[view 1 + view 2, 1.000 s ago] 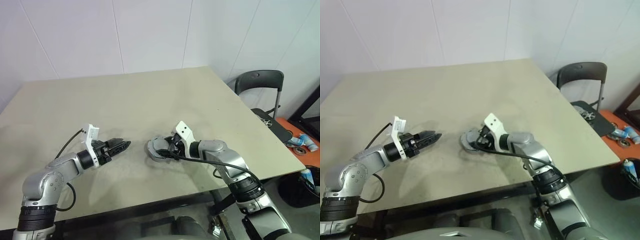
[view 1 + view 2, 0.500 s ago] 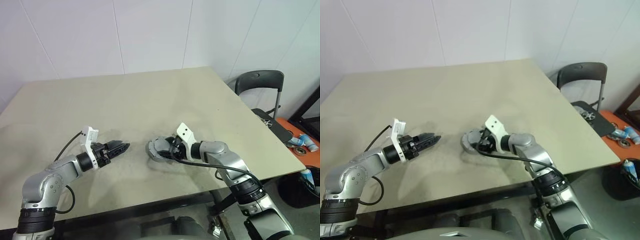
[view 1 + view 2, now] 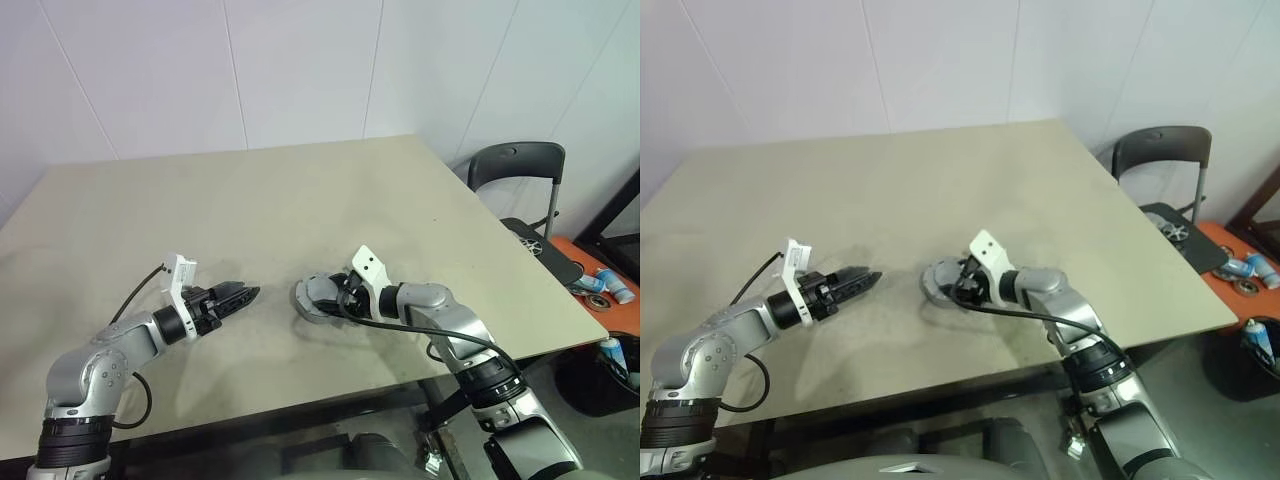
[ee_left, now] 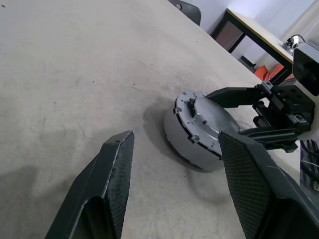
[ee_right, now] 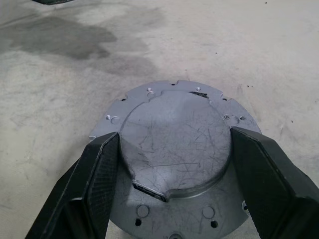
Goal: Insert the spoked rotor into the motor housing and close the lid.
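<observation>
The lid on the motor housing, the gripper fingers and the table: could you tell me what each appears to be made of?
The lid looks like bare grey metal, matt, its raised face covered in fine scratches, with small drilled holes around the rim. The motor housing under it shows the same dull grey side wall. The right gripper has black fingers, probably plastic or rubber, with cross-hatched pads. The table is beige, matt and faintly speckled, perhaps laminate.
</observation>
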